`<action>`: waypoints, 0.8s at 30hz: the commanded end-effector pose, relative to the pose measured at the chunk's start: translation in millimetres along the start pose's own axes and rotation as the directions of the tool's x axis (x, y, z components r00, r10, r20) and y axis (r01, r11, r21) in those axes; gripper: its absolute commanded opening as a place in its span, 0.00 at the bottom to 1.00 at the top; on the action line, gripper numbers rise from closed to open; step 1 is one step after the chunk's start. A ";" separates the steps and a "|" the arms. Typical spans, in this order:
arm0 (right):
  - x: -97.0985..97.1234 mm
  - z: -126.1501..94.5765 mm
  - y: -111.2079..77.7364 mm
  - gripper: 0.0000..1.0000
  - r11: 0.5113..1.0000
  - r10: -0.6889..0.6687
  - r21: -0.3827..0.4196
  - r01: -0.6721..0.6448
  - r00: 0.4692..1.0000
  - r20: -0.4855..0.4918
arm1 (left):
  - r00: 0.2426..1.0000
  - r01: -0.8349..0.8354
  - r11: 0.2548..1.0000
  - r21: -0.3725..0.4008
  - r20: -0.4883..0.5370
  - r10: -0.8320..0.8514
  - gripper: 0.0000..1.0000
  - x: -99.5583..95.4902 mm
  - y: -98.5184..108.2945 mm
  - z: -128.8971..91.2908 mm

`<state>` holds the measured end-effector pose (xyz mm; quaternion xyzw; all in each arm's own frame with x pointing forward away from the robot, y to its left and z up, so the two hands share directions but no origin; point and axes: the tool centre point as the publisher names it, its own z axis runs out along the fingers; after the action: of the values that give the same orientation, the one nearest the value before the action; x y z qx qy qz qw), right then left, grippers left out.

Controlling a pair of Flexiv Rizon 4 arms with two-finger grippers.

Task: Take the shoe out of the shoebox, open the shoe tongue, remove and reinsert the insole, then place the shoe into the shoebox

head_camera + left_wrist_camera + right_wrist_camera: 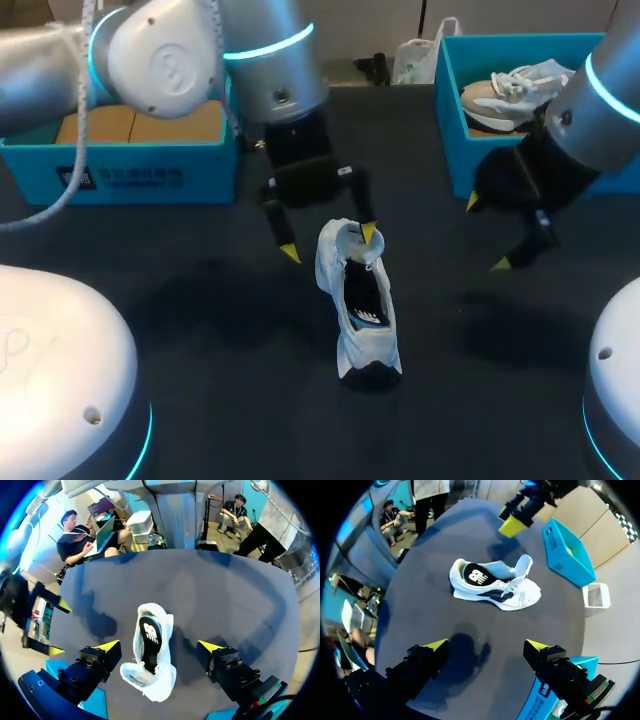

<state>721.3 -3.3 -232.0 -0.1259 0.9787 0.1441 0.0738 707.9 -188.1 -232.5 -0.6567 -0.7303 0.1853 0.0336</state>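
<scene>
Across the dark matte surface (200, 300), the robot's work stands somewhere in the middle of the task. The silver left arm (260, 60) hangs over the centre, and its left jaws are spread wide and hold nothing. In the left wrist view the yellow tips stand either side of the shoe and clear of it. In the head view one tip sits very close to the raised tongue, though contact cannot be judged. The silver right arm (610, 100) hovers off to the side, its right jaws likewise wide apart and empty, well away from the shoe.

An open blue cardboard box with a brown inside (140, 170) stands at the far left. A second blue cardboard shoebox (450, 120) at the far right holds another pale sneaker (510, 95).

The white lace-up sneaker (365, 340) (160, 685) (520, 595) lies out on the surface, between the boxes and touching neither, so the first step appears done. Its black printed insole (365, 300) (150, 640) (477, 575) sits inside. The views do not show whether it has already been taken out and put back. The white padded tongue (522, 565) stands pulled up, which suggests it has been opened. The return of the shoe to its box evidently remains.
</scene>
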 end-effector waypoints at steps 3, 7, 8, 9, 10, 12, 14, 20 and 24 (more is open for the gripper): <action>-5.3 -36.7 -16.2 1.00 0.999 0.008 -0.053 -0.009 1.000 -0.015 | 0.981 0.006 1.000 -0.013 -0.193 -0.008 1.00 -17.0 10.1 1.6; -4.4 -43.8 -29.1 1.00 0.997 0.050 -0.052 -0.052 0.998 -0.044 | 0.976 0.004 0.997 -0.082 -0.215 -0.021 1.00 -21.4 14.3 3.2; -4.4 -43.8 -29.1 1.00 0.997 0.050 -0.052 -0.052 0.998 -0.044 | 0.976 0.004 0.997 -0.082 -0.215 -0.021 1.00 -21.4 14.3 3.2; -4.4 -43.8 -29.1 1.00 0.997 0.050 -0.052 -0.052 0.998 -0.044 | 0.976 0.004 0.997 -0.082 -0.215 -0.021 1.00 -21.4 14.3 3.2; -4.4 -43.8 -29.1 1.00 0.997 0.050 -0.052 -0.052 0.998 -0.044 | 0.976 0.004 0.997 -0.082 -0.215 -0.021 1.00 -21.4 14.3 3.2; -4.4 -43.8 -29.1 1.00 0.997 0.050 -0.052 -0.052 0.998 -0.044 | 0.976 0.004 0.997 -0.082 -0.215 -0.021 1.00 -21.4 14.3 3.2; -4.4 -43.8 -29.1 1.00 0.997 0.050 -0.052 -0.052 0.998 -0.044 | 0.976 0.004 0.997 -0.082 -0.215 -0.021 1.00 -21.4 14.3 3.2; -4.4 -43.8 -29.1 1.00 0.997 0.050 -0.052 -0.052 0.998 -0.044 | 0.979 -0.011 0.992 -0.122 -0.201 -0.014 1.00 -21.3 4.3 4.6; -4.4 -43.8 -29.1 1.00 0.997 0.050 -0.052 -0.052 0.998 -0.044 | 0.972 -0.057 0.990 -0.131 -0.234 0.024 0.96 -25.9 -1.6 16.0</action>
<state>729.4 -42.6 -197.1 -0.1063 0.9786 0.1702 0.0451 712.2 -210.3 -238.1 -0.6879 -0.7188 0.0710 0.0714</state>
